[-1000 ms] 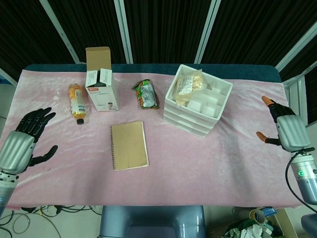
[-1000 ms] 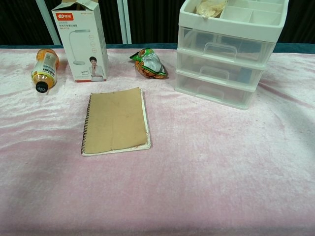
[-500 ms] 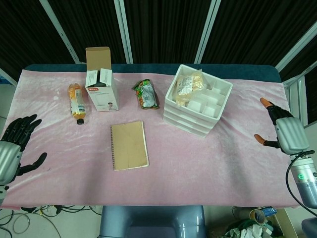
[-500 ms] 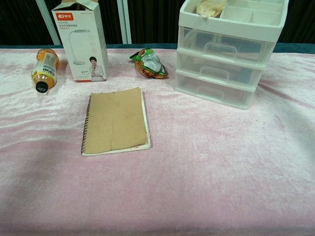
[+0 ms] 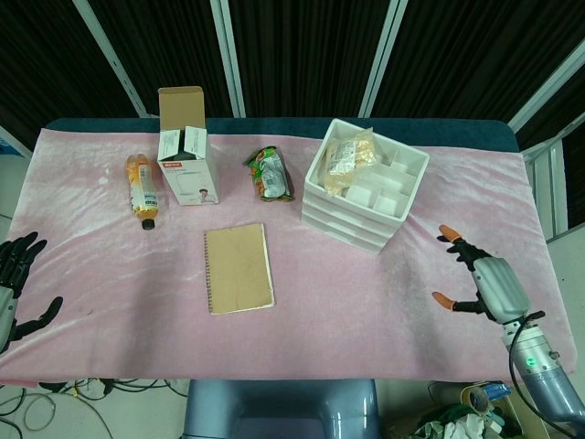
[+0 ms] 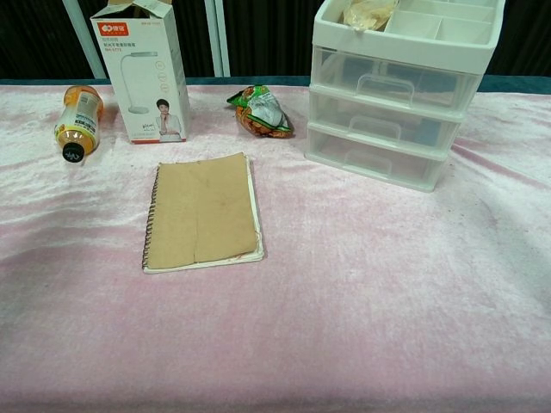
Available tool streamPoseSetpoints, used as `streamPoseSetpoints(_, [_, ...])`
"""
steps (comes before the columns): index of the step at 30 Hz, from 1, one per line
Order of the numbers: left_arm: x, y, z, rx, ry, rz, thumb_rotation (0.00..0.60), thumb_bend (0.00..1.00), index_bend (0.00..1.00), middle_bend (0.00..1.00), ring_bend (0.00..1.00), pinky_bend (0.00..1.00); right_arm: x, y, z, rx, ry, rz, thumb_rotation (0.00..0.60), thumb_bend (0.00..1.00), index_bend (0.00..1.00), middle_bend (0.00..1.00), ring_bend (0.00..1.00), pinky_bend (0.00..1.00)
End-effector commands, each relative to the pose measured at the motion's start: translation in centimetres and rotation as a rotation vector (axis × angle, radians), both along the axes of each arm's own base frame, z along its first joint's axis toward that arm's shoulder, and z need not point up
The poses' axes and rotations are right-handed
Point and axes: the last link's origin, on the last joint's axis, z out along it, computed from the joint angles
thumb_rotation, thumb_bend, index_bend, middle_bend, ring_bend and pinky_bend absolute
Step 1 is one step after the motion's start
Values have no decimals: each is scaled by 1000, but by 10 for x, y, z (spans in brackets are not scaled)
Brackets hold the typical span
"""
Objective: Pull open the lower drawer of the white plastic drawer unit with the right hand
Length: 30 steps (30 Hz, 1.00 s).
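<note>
the head view looked steeply down from above the near edge, far enough to take in the whole table [image 5: 457,384], dark curtains behind it and both hands at the side edges: left hand [image 5: 14,283], right hand [image 5: 480,283]. the chest view sat lower and nearer, facing across the cloth toward the far edge, showing no hand. both views shared the drawer unit [image 5: 366,183] [image 6: 400,95], notebook [image 5: 239,268] [image 6: 204,211], box [image 5: 186,146] [image 6: 142,73], bottle [image 5: 143,187] [image 6: 77,116] and snack bag [image 5: 271,174] [image 6: 263,112].
</note>
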Motion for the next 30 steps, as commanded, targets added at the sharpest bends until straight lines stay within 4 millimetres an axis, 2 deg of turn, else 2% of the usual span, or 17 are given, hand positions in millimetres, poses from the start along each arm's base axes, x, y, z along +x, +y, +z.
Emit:
streamPoseSetpoints(1, [-12, -2, -7, -16, 7, 64, 600, 307, 63, 15, 0, 39, 3, 9, -24, 67, -55, -14, 600, 116, 82, 268, 368, 374])
streamPoseSetpoints(6, [-16, -5, -4, -43, -35, 142, 600, 307, 59, 14, 0, 8, 6, 10, -55, 170, -96, -29, 600, 117, 80, 353, 473, 434])
streamPoseSetpoints(12, [-16, -6, -5, -47, -17, 148, 600, 307, 59, 14, 0, 5, 12, -2, -79, 192, -139, -41, 600, 124, 75, 431, 561, 487])
streamPoseSetpoints(18, [-15, -7, -10, -46, 26, 127, 600, 307, 59, 14, 0, 5, 22, -20, -101, 187, -168, -83, 600, 150, 69, 554, 683, 635])
streamPoseSetpoints(27, [-16, -7, -12, -45, 41, 114, 600, 307, 59, 14, 0, 6, 37, -45, -123, 189, -261, -123, 600, 164, 59, 618, 731, 698])
streamPoseSetpoints(30, [-15, -7, -13, -46, 50, 110, 600, 308, 59, 14, 0, 6, 45, -51, -132, 180, -315, -149, 600, 196, 59, 639, 745, 711])
